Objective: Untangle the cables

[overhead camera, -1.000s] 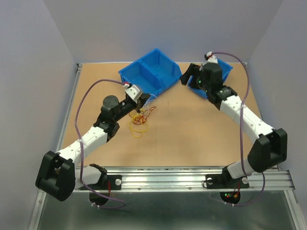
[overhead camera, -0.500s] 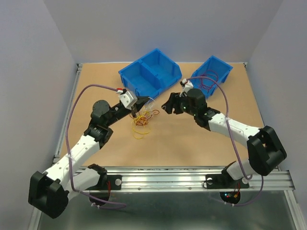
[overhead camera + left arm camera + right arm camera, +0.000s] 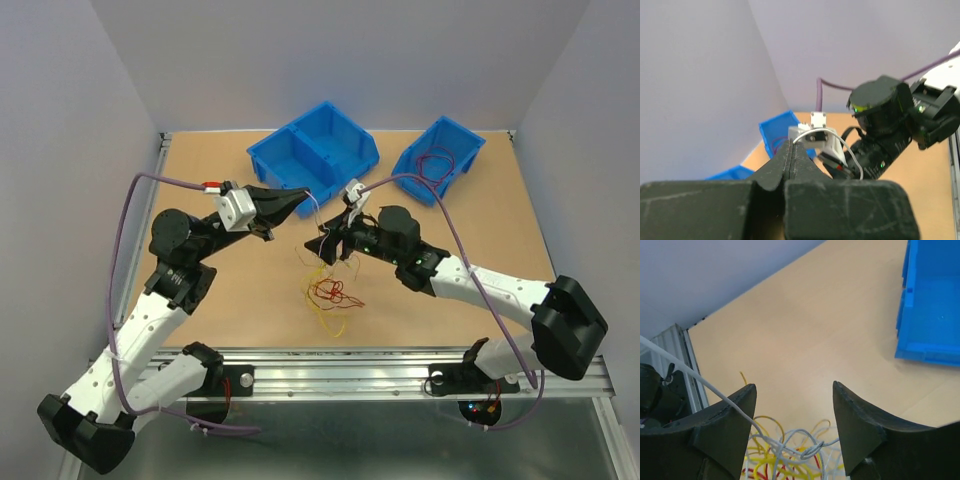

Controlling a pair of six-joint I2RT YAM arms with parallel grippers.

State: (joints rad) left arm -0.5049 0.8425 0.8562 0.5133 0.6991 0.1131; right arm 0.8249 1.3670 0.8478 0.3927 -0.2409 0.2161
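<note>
Top external view: the left gripper (image 3: 301, 201) is pinched flat on a hair-thin white cable (image 3: 715, 392) running slack into the curly red, yellow and white cables (image 3: 325, 293) over the tan table (image 3: 450, 235). The right gripper (image 3: 331, 247) hovers spread above them.

No lettering, label, brand, number or sign can be read anywhere in these three views.

Two arms (image 3: 140, 320) (image 3: 490, 285), two bins (image 3: 330, 148) (image 3: 462, 148), one cable tangle (image 3: 326, 291)
</note>
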